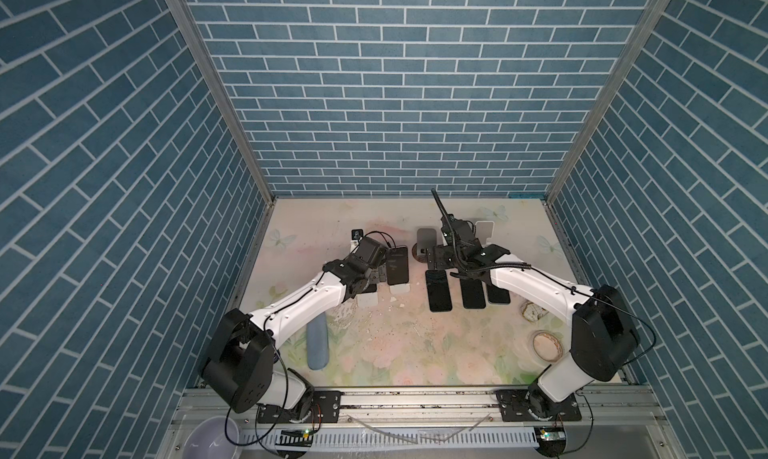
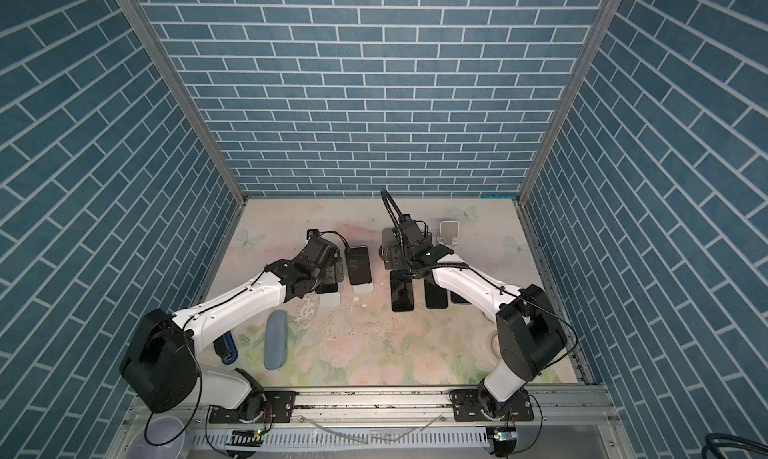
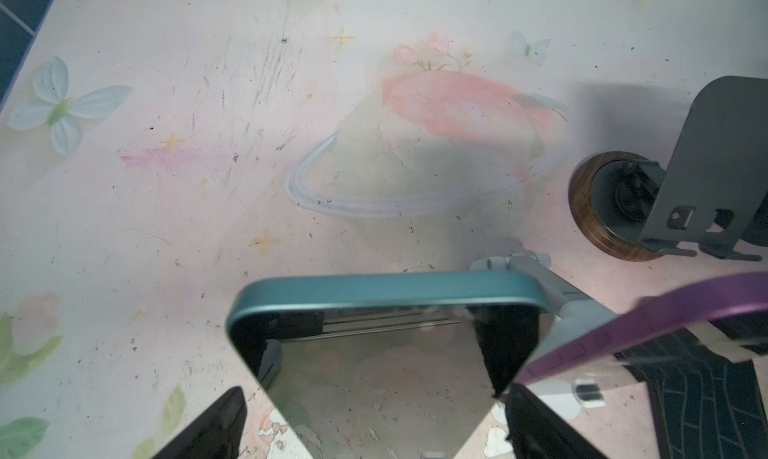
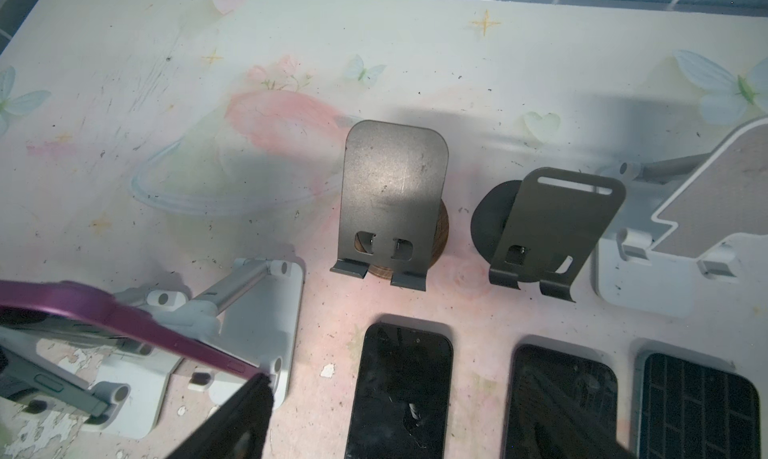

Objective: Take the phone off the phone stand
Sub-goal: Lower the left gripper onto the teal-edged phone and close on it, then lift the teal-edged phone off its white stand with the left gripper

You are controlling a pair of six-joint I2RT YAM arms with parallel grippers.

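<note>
Left hand point(image 3: 370, 419) spread wide, fingertips point(image 3: 216, 423) flanking the teal-edged phone point(image 3: 386, 295) without touching. Phone propped tilted on a pale phone stand point(image 1: 367, 300) at left-centre of the desk point(image 1: 415, 353), just beside the purple-cased phone point(image 1: 398, 265) on its own stand to the right. Right hand point(image 4: 436, 448) also open, empty, hovering above three dark phones point(image 1: 439, 290) lying flat. Judged rigid, moderately heavy, glassy and slippery; cracks if dropped. Best taken across the long metal side edges near the top, then lifted up and clear of the stand's lip.
</note>
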